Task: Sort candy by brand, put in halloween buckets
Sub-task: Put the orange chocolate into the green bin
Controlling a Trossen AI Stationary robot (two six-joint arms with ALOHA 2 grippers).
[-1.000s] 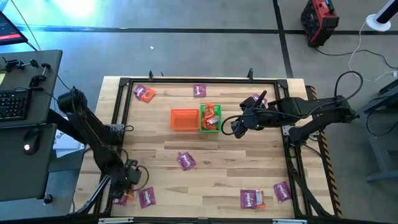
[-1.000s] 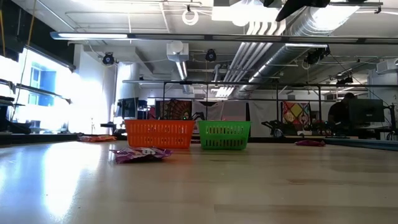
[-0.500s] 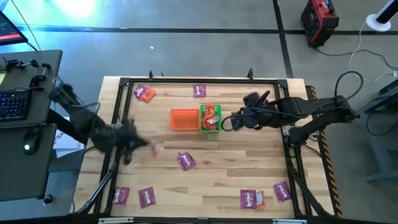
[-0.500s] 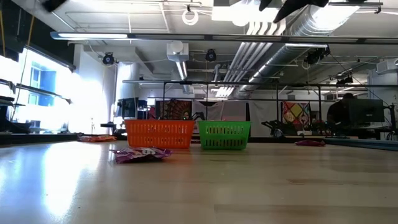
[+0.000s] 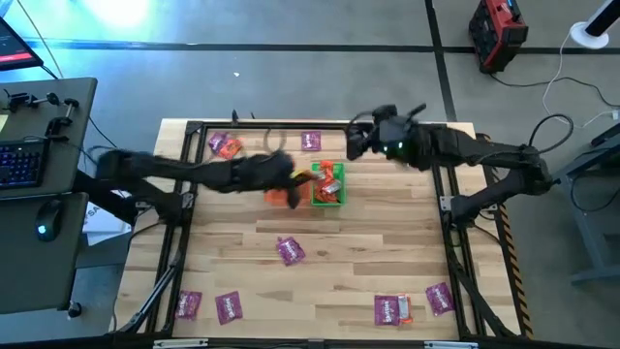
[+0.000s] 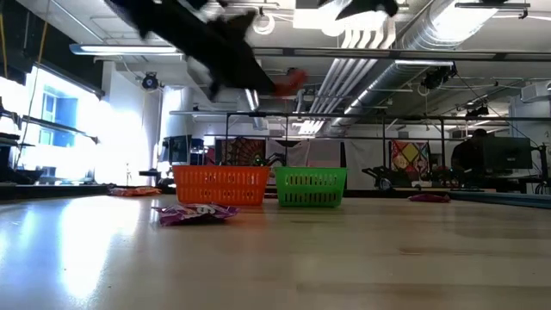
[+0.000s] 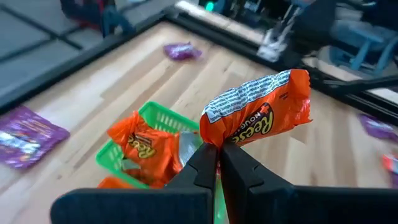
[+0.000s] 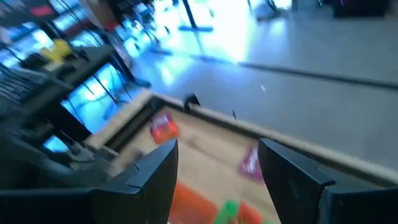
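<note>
My left gripper (image 7: pixel 217 152), blurred above the two buckets (image 5: pixel 289 174), is shut on an orange-red candy packet (image 7: pixel 258 115), which also shows high in the low view (image 6: pixel 291 82). The green bucket (image 5: pixel 339 200) stands on the table with several orange-red packets inside (image 7: pixel 144 144). The orange bucket (image 6: pixel 220 185) sits against its left side, partly hidden under my left arm. My right gripper (image 8: pixel 217 168) is open and hangs over the table's far edge (image 5: pixel 355 145), touching nothing. A purple packet (image 5: pixel 290 250) lies flat near the middle. My left gripper pinches the orange-red packet between its two fingertips at a corner of one crimped end (image 7: pixel 212 138). The packet is lifted clear and sticks out beyond the fingertips, above the green bucket (image 7: pixel 158 112).
Purple packets lie flat at the far edge (image 5: pixel 310 142), in the far-left corner beside an orange one (image 5: pixel 223 145), near left (image 5: pixel 229 306) and near right (image 5: pixel 390 310). A black frame rail (image 5: pixel 291 125) rims the table. Bare wood lies between the buckets and the near packets.
My left arm has swung fast from the table's near-left corner up and toward the buckets, carrying the orange-red packet lifted clear. My right gripper has drawn away from the green bucket's right side toward the far edge.
</note>
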